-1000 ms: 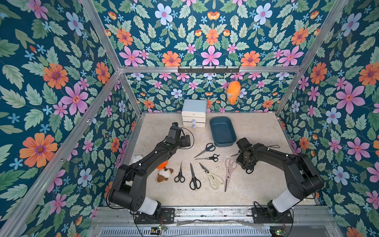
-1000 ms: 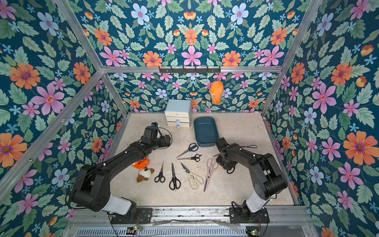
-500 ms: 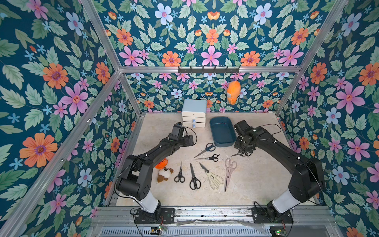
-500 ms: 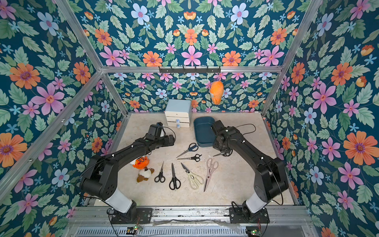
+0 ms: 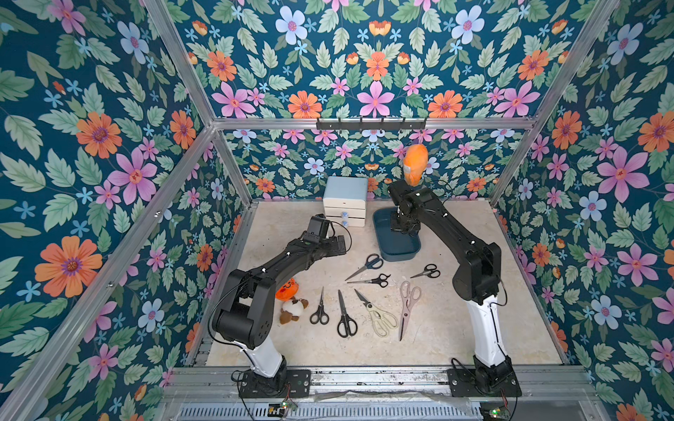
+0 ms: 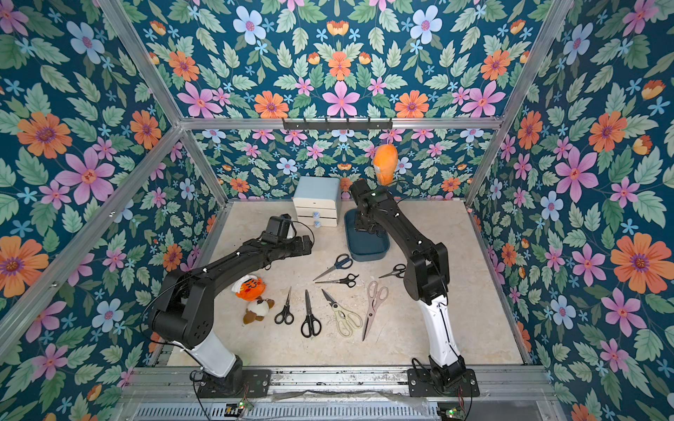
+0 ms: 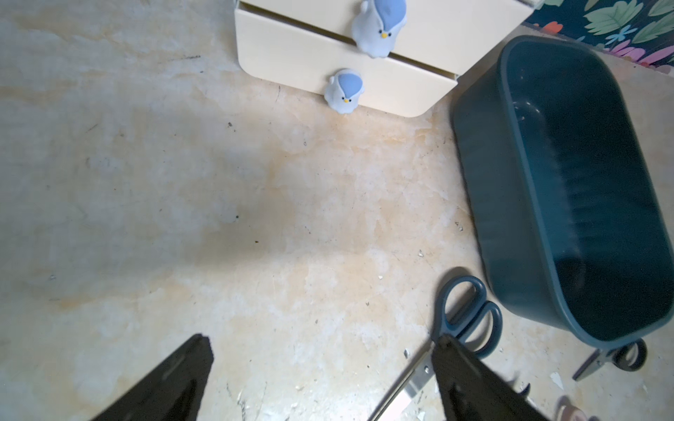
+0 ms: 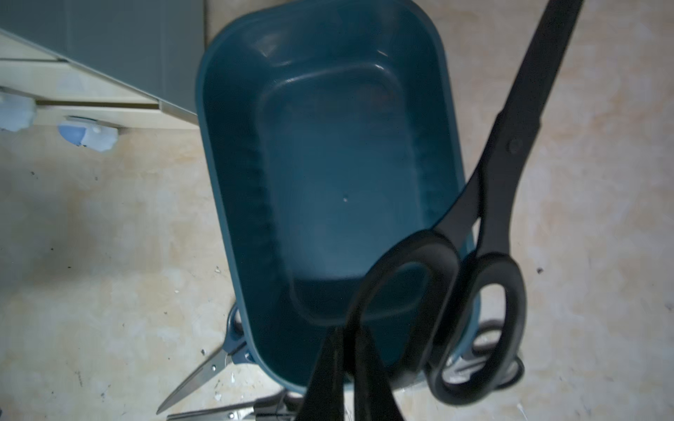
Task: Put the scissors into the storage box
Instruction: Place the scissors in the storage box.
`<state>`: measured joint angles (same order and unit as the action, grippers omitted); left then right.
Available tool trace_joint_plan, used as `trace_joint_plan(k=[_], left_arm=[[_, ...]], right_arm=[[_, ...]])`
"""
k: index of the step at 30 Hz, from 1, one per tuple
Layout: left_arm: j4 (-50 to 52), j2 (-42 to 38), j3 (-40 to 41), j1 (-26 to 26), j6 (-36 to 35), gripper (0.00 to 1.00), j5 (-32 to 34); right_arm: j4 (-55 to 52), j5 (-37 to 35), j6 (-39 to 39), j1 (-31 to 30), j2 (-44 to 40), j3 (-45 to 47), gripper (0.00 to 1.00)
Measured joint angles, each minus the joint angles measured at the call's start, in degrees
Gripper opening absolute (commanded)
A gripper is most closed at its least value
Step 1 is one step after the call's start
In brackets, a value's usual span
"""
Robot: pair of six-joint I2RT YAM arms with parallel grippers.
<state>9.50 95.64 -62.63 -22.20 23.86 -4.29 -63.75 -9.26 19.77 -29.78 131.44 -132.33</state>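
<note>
R fingers [image 8: 324, 386] pinch matte-black scissors [image 8: 510, 153] by handle loop over teal storage box [image 8: 237, 189]; L fingers [image 7: 164, 382] spread

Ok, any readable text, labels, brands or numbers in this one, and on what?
None can be read.
White patch on the hanging orange plush: too small to read.
No print visible on the storage box, the black scissors or the drawer cabinet.
</note>
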Motion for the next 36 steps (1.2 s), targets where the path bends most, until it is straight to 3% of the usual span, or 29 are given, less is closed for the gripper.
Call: trace_joint_plan(k=[5,18,31,36], left_arm=[[0.6,-0.8,0.7,0.0,0.4,0.99,2.6],[-0.6,-1.6,2.8,0.0,2.7,0.99,5.5],[-0.9,-2.4,3.3,0.1,1.6,0.99,5.7],[-0.9,-4.2,5.3,0.1,1.7,0.99,6.1]], right_arm=[[-1.9,2.6,-3.0,-0.3,7.1,-6.7,0.0],[4.0,5.0,-3.0,-3.0,1.3,13.2,0.0],[6.7,4.5,-2.1,-3.2,4.2,13.9,0.0],[7.1,4.6,-1.3,-3.1,5.1,13.6,0.14]])
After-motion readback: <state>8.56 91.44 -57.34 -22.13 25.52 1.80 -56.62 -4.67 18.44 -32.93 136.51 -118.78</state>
